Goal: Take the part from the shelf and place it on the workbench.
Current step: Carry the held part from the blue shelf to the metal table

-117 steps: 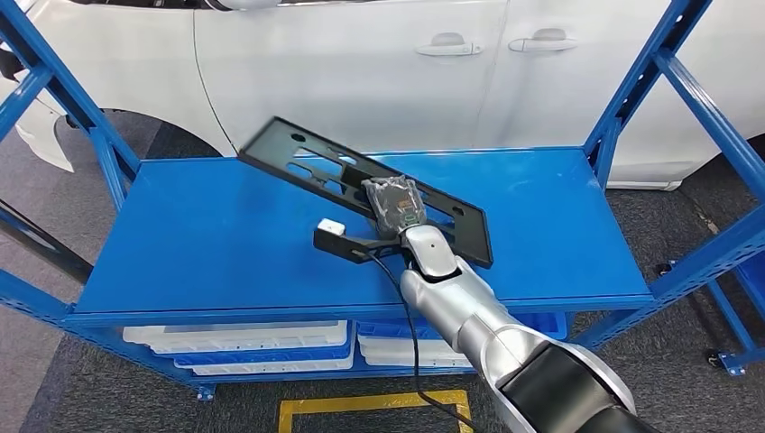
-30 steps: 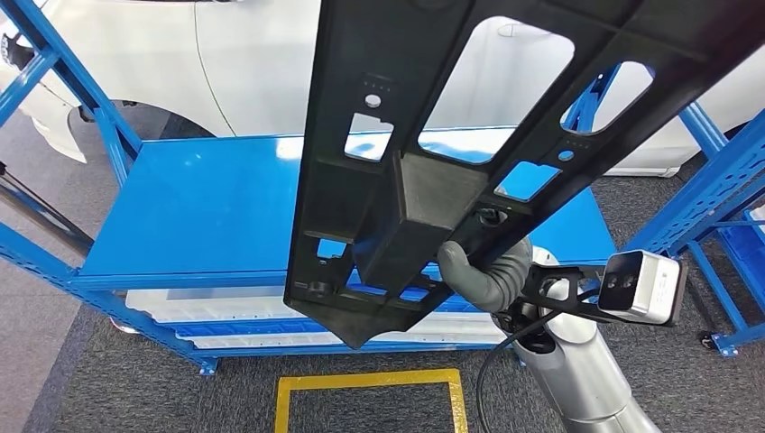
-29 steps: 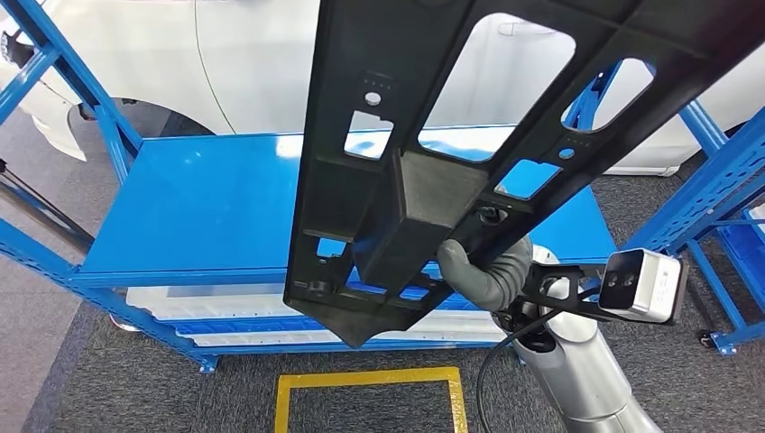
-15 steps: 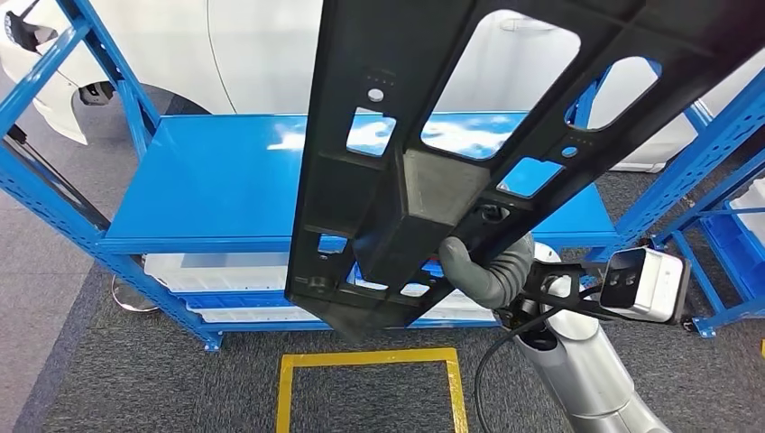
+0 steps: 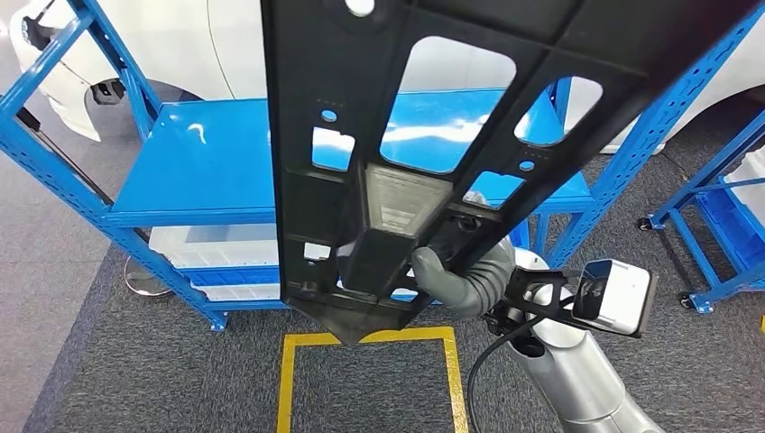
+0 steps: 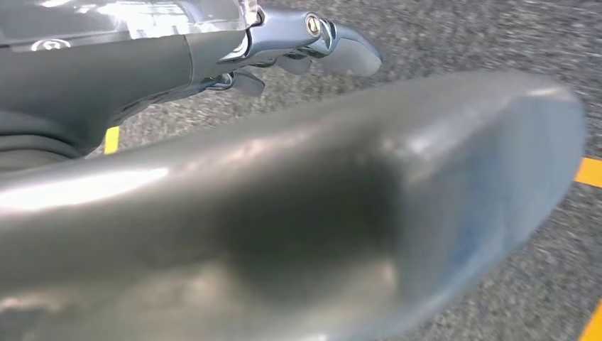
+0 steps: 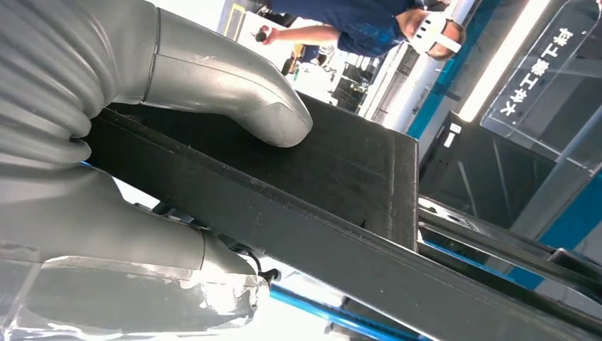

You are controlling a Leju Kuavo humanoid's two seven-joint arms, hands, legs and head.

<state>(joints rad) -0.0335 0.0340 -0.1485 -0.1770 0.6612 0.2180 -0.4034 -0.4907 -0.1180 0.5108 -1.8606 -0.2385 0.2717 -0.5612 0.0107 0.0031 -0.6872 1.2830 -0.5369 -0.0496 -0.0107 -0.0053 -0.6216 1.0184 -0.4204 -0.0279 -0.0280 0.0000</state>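
The part [image 5: 433,90] is a long black plastic panel with several cut-outs. It is lifted off the blue shelf [image 5: 207,171] and hangs close before the head camera, hiding much of the rack. My right hand [image 5: 460,280] grips it from below near its lower end. In the right wrist view the thumb [image 7: 234,92] presses on the part's [image 7: 334,185] flat black edge, with the fingers under it. My left hand [image 6: 284,213] hangs over grey carpet, thumb apart from the fingers [image 6: 341,53], holding nothing.
A white car [image 5: 180,54] stands behind the shelf. White and blue bins [image 5: 216,248] sit on the rack's lower level. A yellow square [image 5: 370,343] is marked on the carpet before me. Another blue rack [image 5: 713,207] stands at the right. A person [image 7: 355,28] is seen beyond the part.
Earlier the part lay on the shelf under my right hand; now it is held up in the air. The whole scene has shifted as the camera moved, and the shelf looks farther off.
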